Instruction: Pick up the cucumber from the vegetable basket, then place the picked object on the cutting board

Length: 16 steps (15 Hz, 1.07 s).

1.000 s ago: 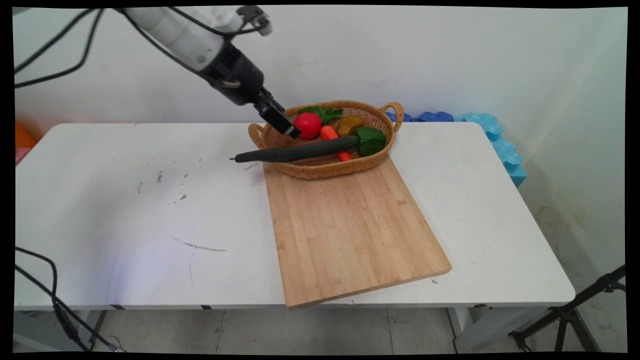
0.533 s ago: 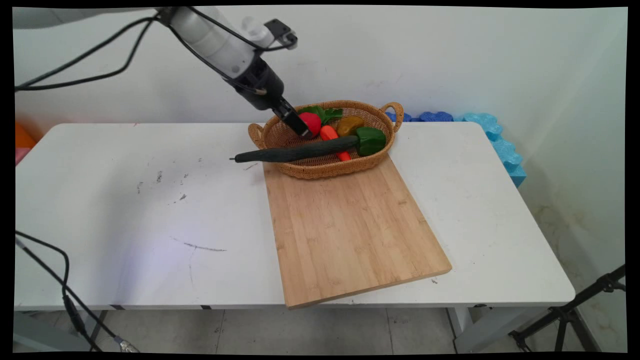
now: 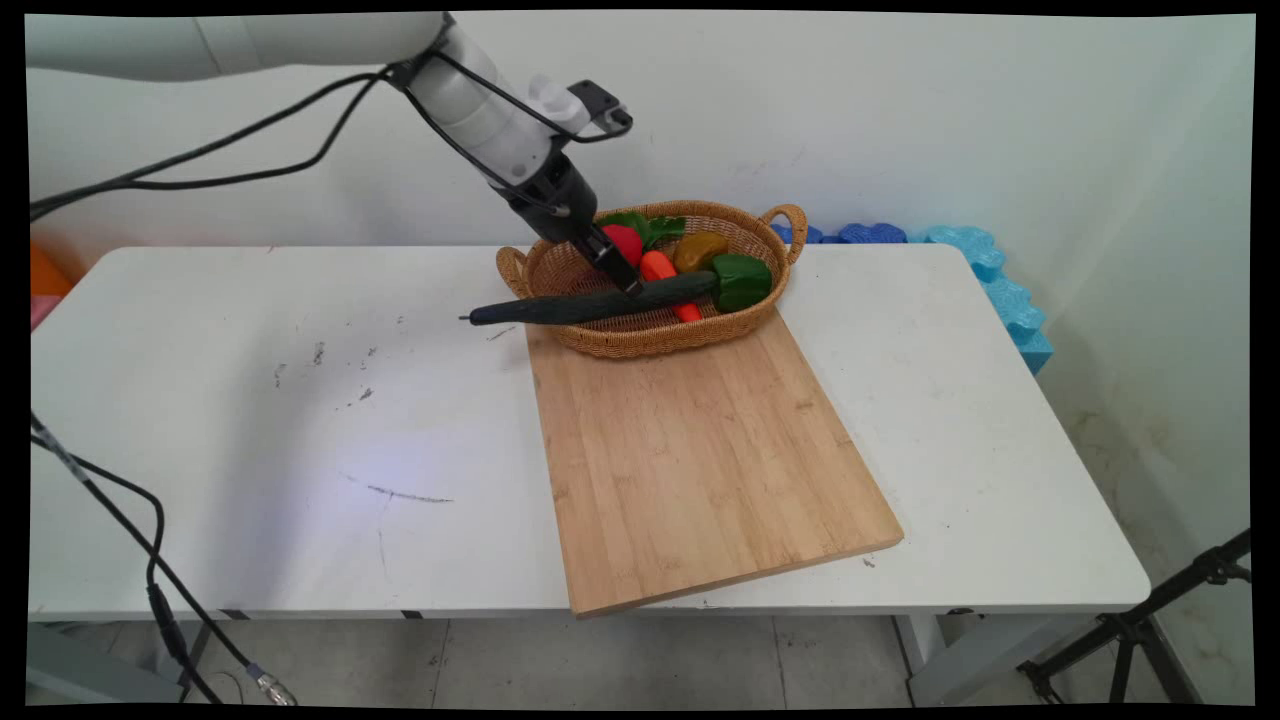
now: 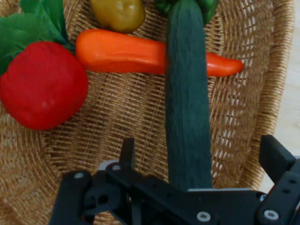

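End effector [image 4: 199, 164]: your fingers stand wide apart, straddling the cucumber [image 4: 186, 108], upper centre.
Basket [image 3: 640, 335]: holds cucumber, carrot [image 4: 122, 52], tomato [image 4: 43, 85].

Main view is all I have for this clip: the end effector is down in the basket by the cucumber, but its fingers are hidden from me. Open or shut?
Observer: Open. In the hand view the end effector has one finger on each side of the cucumber, with a gap on both sides.
Operator: Does the cucumber rest on anything else there?
Observer: It lies across the carrot, crossing over it near the pointed end.
Operator: Is the red vegetable between the fingers too?
Observer: No. The red vegetable sits off to one side on the basket, outside both fingers.
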Available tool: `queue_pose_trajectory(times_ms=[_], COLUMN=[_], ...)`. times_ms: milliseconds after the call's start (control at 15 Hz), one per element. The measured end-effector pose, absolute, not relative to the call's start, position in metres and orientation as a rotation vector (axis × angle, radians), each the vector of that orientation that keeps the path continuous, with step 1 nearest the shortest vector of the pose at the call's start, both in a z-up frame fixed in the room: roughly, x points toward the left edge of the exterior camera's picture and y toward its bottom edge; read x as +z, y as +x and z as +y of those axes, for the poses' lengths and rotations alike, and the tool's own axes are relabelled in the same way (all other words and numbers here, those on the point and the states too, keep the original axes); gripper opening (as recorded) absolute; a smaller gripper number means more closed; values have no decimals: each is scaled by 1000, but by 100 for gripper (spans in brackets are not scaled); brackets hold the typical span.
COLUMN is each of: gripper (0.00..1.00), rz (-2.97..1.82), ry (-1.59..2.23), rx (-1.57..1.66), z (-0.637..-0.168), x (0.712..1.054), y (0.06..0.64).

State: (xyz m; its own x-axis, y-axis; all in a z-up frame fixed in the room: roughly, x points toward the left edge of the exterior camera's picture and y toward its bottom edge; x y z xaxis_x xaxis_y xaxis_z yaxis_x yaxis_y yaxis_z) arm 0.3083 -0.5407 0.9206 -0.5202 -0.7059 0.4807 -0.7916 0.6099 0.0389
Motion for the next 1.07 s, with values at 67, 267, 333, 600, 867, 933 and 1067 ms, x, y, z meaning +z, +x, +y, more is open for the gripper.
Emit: queue_pose_trajectory(times_ms=[67,267,333,600,867,933,1067], gripper=[100,100,100,100,0,0,0], rz=[-2385,-2391,-2393,-2397,-2407,-2410,-2414], ry=[1191,1204,1208,1216,1203,1198,1189], rx=[254,248,246,237,240,241,243], z=[-542,-551,-553,-558,-562,-563,-564], x=[918,906,903,893,887,886,885], y=[307,302,301,296,293,293,292])
